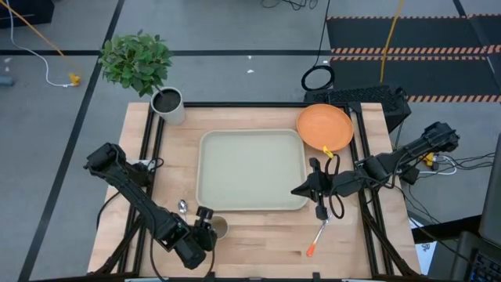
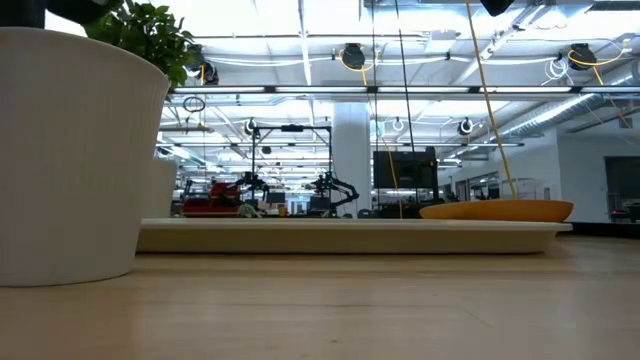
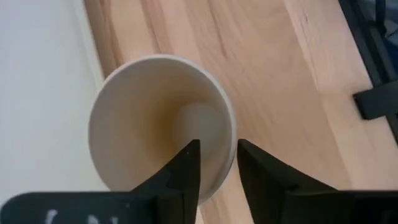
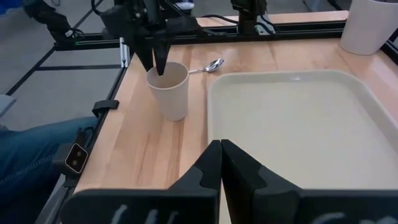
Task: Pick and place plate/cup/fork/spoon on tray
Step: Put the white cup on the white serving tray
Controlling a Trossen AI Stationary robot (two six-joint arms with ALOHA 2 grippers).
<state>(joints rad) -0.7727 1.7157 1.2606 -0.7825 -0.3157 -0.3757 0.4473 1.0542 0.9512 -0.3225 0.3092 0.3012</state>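
- High view: the tray (image 1: 252, 169) lies bare in the middle of the worktop (image 1: 258, 235). The plate (image 1: 324, 126) sits at the tray's far right corner, overlapping its rim. The cup (image 1: 218, 227) stands just off the tray's near left corner, with the left gripper (image 1: 207, 225) right at it, so the left arm is plainly the nearer one. The spoon (image 1: 182, 207) lies just beside the cup, off the tray. The fork (image 1: 318, 235), orange handle toward the near edge, lies near the tray's near right corner; its long axis runs roughly near-to-far with a slight slant. The right gripper (image 1: 299, 189) hangs at the tray's right rim. A potted plant (image 1: 166, 102) stands at the far left corner.
- Low view: the cup, the plant, the tray's rim (image 2: 350, 236) and the plate's edge (image 2: 497, 210) show; only dark bits of the grippers are seen, at the top edge.
- Left wrist view: the fingers (image 3: 183, 171) straddle the cup's wall (image 3: 163, 121), one inside the mouth and one outside, closing on the rim. The cup is upright and the tray lies right beside it, so the carry looks short.
- Right wrist view: the right arm's fingers (image 4: 208, 171) are pressed together, empty, over the tray (image 4: 311, 124). Beyond it the left gripper (image 4: 154, 62) is closing on the cup (image 4: 168, 90), with the spoon (image 4: 208, 65) behind.
- No brand, label or legible writing shows in any view.
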